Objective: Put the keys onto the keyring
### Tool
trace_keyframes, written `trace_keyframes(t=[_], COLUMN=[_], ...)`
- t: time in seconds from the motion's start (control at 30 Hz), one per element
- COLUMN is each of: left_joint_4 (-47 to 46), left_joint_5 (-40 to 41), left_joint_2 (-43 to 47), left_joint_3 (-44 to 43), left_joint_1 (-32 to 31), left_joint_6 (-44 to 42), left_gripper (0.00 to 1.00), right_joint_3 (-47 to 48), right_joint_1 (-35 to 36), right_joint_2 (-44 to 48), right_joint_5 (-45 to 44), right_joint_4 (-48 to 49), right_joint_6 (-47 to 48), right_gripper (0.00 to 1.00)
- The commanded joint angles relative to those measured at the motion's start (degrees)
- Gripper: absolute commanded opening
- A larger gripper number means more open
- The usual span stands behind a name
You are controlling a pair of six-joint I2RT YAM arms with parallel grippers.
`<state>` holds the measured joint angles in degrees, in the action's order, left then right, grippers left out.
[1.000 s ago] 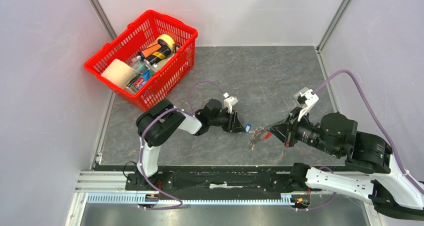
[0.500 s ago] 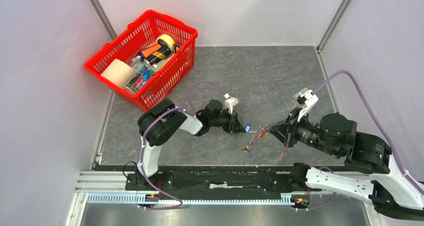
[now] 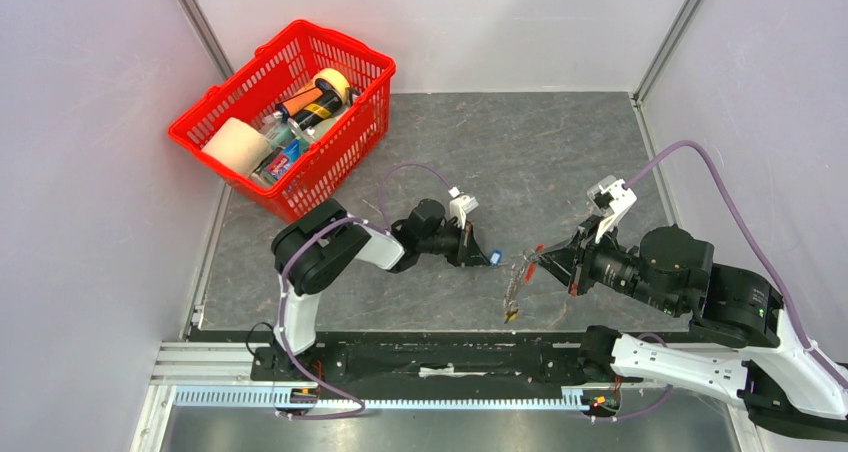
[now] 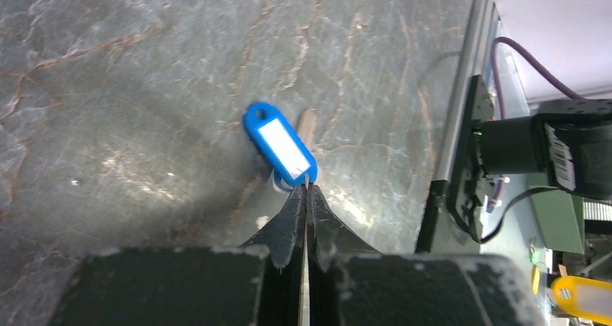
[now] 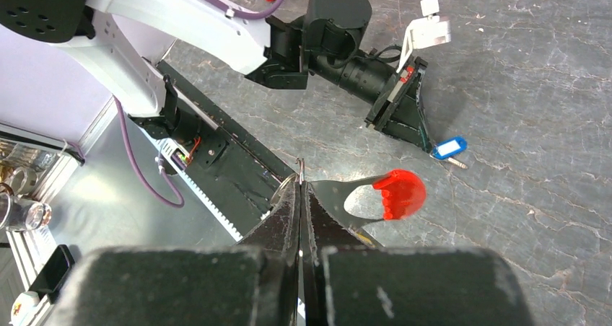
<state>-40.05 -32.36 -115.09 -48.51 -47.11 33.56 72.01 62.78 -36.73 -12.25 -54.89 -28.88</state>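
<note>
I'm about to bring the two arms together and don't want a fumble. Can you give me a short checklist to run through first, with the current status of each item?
1. Hold of the left gripper on the key: ok, its closed fingers pinch the near end of the blue tag.
2. Hold of the right gripper on the keyring: ok, the red clip sticks out beside its closed fingers.
3. Key threaded on the keyring: not ok, the top view shows a gap between them.
4. Keyring opening turned toward the key: cannot tell.
5. Hanging metal pieces clear of the table: cannot tell.
</note>
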Motion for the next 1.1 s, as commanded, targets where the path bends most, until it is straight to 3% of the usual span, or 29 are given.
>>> trace_keyframes(t=[0.0, 0.4, 0.87, 1.07], left_joint_4=[-0.91, 13.19, 32.47, 34.66], left_joint_5=[-2.39, -2.68, -1.04, -7.53], left_joint_2=[7.72, 25.04, 50.72, 57.80], left_joint_3=[0.36, 0.35, -1.12, -3.76], left_joint_1=[-0.74, -1.53, -3.42, -3.51], left_joint_6=[-0.75, -6.97, -15.38, -13.64], left_gripper=[0.02, 0.02, 0.02, 0.02], right_joint_3=[-0.02, 5.32, 11.20, 11.88], right_joint_1=[0.25, 0.23, 0.23, 0.21], right_joint_2=[0.69, -2.53, -7.65, -10.05], right_joint_5=[0.26, 1.93, 12.06, 12.07], right_joint_4=[3.48, 0.40, -2.16, -1.87], right_joint_6=[-0.56, 2.37, 6.83, 8.32], right_gripper=[0.00, 0.00, 0.00, 0.00])
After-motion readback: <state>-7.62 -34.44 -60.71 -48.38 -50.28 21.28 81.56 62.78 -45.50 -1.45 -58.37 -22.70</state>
